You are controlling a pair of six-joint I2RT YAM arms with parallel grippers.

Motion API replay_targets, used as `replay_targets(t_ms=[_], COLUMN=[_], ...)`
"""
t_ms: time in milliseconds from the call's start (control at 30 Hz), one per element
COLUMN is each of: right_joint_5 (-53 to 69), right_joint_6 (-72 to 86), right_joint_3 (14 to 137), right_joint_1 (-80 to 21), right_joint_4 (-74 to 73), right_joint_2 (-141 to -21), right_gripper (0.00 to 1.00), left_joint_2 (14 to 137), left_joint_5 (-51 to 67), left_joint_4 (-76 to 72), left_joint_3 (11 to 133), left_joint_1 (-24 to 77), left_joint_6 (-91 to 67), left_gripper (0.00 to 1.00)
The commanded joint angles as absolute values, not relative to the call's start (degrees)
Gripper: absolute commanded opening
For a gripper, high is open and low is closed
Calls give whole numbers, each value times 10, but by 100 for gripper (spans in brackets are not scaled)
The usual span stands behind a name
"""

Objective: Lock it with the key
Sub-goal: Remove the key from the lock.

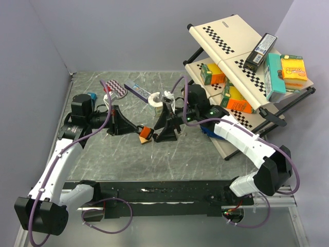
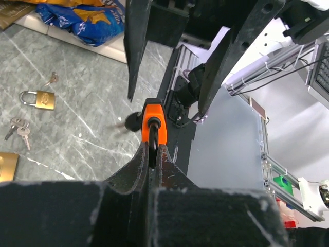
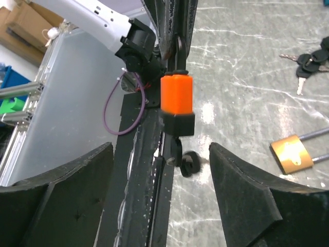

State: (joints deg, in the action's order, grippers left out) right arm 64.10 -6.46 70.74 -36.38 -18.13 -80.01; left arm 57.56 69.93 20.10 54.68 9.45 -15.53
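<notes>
Print on the yellow box [image 1: 293,68] is too small to read.

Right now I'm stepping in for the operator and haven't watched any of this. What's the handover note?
Left tool: shut on the orange padlock, pinching its shackle end.
Right tool: open, its fingers on either side of the black key under the lock's base, touching nothing.
Done: the key appears to be inserted.
To do: grip the key and turn it. I can't tell if the shackle is latched.
Aside: a brass padlock and loose keys lie on the table.
</notes>
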Motion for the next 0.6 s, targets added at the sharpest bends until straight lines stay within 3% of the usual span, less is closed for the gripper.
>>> replay_targets(t_ms=[0,167,267,367,400,567], right_joint_5=[664,676,683,685,687,684], right_joint_6=[-33,-2,32,33,33,25], right_joint_3=[727,728,731,737,737,737], right_joint_1=[-390,-403,-405,-409,-409,-409], right_joint_4=[-111,-69,-46,-42,-41,-52], right_joint_2=[-812,-827,-834,-840,-840,-838], right_gripper=[80,75,66,51,39,0], left_joint_2=[558,557,555,554,553,548], left_joint_5=[747,751,755,750,748,704], left_joint_4=[152,156,153,148,144,125], left_joint_3=[560,562,562,563,561,554], left_joint_1=[95,95,95,95,95,95], left_joint_6=[-168,-163,-164,-168,-170,-188], left_gripper=[1,1,1,1,1,2])
